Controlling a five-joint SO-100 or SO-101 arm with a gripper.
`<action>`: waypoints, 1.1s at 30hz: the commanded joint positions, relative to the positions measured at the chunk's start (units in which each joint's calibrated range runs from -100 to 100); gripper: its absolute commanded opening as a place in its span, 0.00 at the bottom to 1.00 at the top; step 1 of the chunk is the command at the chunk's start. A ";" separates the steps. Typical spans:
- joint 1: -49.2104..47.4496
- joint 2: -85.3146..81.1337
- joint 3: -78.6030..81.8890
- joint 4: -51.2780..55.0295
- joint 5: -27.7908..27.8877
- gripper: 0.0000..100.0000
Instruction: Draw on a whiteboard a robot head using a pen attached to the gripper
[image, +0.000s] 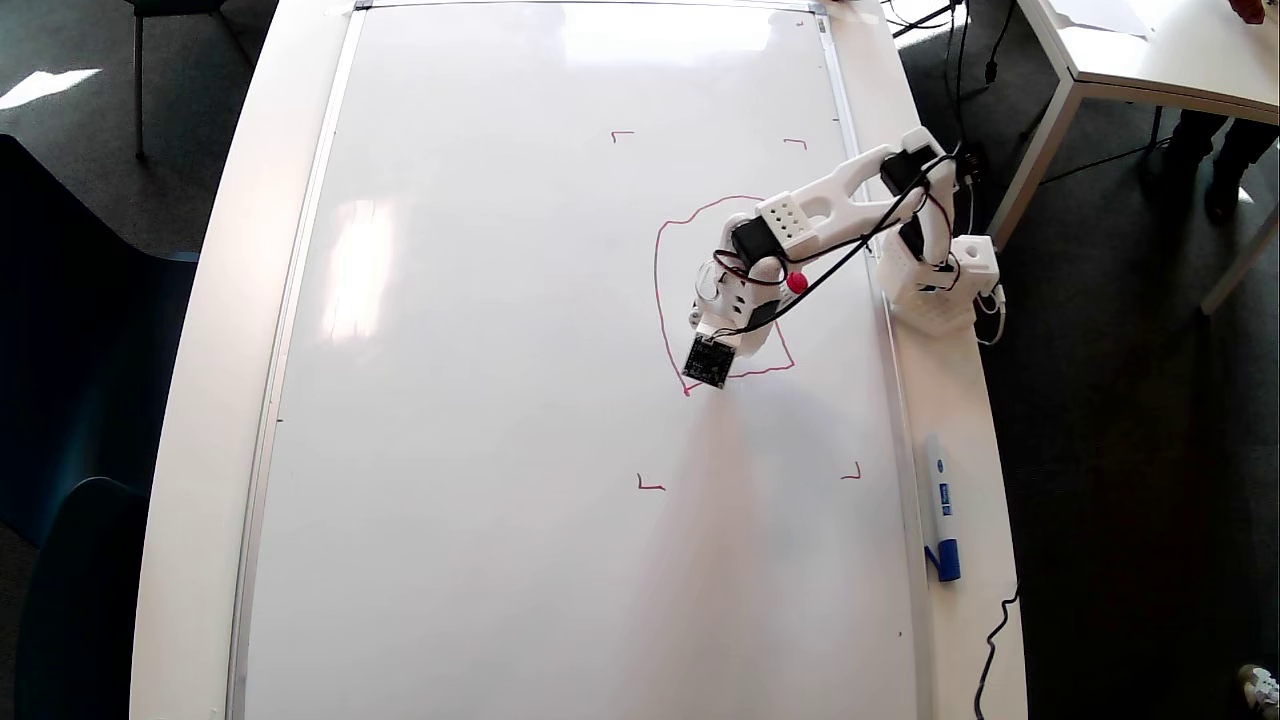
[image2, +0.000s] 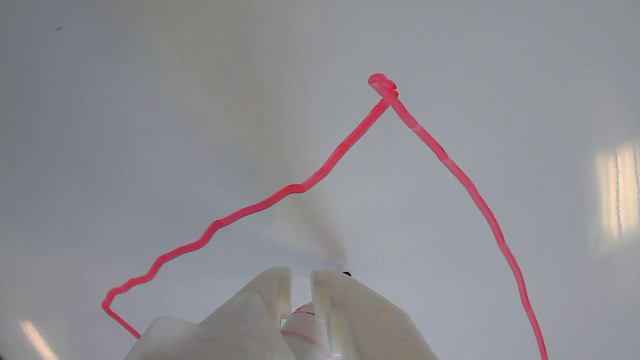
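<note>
The whiteboard (image: 500, 350) covers most of the table. A red outline of the robot head (image: 660, 300) curves down to a sharp corner and runs back under the arm; nothing shows drawn inside it. My white gripper (image: 722, 335) hangs over the outline's lower part, its dark camera board close to the corner. The pen (image: 796, 282) shows its red end behind the claw. In the wrist view the gripper (image2: 300, 280) is shut. The red line (image2: 325, 170) peaks at a corner ahead on the whiteboard (image2: 150, 100).
Small red corner marks (image: 622, 134) (image: 795, 142) (image: 650, 486) (image: 852, 474) frame the drawing area. A blue-capped marker (image: 941, 510) lies on the table strip right of the board. The arm base (image: 940, 285) stands there too, with cables trailing. Another table (image: 1150, 50) is at top right.
</note>
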 joint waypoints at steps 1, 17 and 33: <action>0.21 0.09 -2.45 -0.52 -0.12 0.01; 0.36 -0.58 0.37 3.65 -0.12 0.01; 5.81 -0.58 1.73 3.04 0.20 0.01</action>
